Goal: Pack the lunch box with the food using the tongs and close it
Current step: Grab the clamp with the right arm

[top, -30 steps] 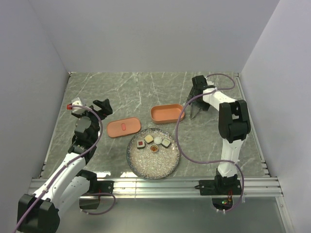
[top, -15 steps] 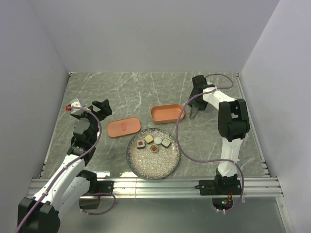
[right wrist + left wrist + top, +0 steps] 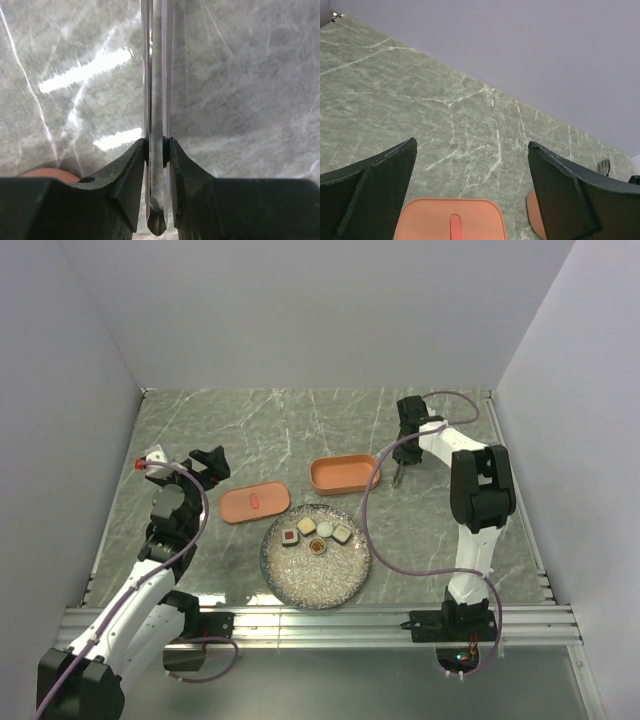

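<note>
The salmon-orange lunch box point(image 3: 344, 474) stands open at mid-table, and its flat lid point(image 3: 255, 503) with a red mark lies to its left. Several pieces of food point(image 3: 316, 534) sit in a row on the speckled grey plate point(image 3: 318, 575). My right gripper point(image 3: 157, 145) is shut on the thin metal tongs point(image 3: 156, 90), pressing their two arms together just right of the lunch box point(image 3: 47, 173). In the top view the right gripper point(image 3: 401, 468) points down at the table. My left gripper point(image 3: 472, 145) hangs open above the lid point(image 3: 451, 217), holding nothing.
Grey walls enclose the marble table on three sides. The right arm's purple cable point(image 3: 372, 502) loops over the table just right of the lunch box and the plate. An aluminium rail point(image 3: 320, 620) runs along the near edge.
My right gripper's jaws have closed from wide open onto the tongs. The left gripper has shifted slightly and stays open.
</note>
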Controlling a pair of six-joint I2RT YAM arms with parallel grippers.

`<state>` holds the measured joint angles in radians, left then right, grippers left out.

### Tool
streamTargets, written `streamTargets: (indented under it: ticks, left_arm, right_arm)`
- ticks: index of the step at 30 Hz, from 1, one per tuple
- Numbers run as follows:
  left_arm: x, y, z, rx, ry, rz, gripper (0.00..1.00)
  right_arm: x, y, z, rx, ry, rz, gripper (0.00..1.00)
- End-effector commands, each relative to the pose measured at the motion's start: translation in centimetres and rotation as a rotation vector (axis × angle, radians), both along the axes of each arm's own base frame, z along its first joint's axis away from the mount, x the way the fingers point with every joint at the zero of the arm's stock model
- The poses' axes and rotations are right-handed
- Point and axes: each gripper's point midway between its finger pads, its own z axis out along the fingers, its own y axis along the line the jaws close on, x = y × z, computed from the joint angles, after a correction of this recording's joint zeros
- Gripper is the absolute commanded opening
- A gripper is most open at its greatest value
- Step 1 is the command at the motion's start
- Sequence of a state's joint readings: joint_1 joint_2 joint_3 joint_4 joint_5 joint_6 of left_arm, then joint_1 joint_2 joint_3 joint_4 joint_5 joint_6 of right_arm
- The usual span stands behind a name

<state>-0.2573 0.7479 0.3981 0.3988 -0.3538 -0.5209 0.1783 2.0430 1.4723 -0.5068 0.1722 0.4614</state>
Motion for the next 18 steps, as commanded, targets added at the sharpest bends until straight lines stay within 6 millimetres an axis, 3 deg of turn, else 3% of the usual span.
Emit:
streamTargets:
  ticks: [1,9,14,18]
  left_arm:
    - [0.2,-0.5,1.1,-0.027,-0.039,-0.026,1.0]
    - [0.5,-0.6,0.8,-0.024,-0.03,-0.027,0.99]
    - [0.7,-0.8,0.5,-0.021,-0.021,-0.033,1.0]
    - [0.8,-0.7,0.4,-0.019,-0.02,-0.031,0.99]
  right_arm:
    - [-0.2,-0.5,2.8,0.001,-0.07,0.015,0.29]
    - [-2.3,1.2,4.9,0.013,-0.124,0.084,0.29]
    - [-4.0,3.0,7.3,-0.002,-0.182,0.147,0.29]
    - [-6.0,3.2,9.2,-0.016,-0.231,0.154,0.31]
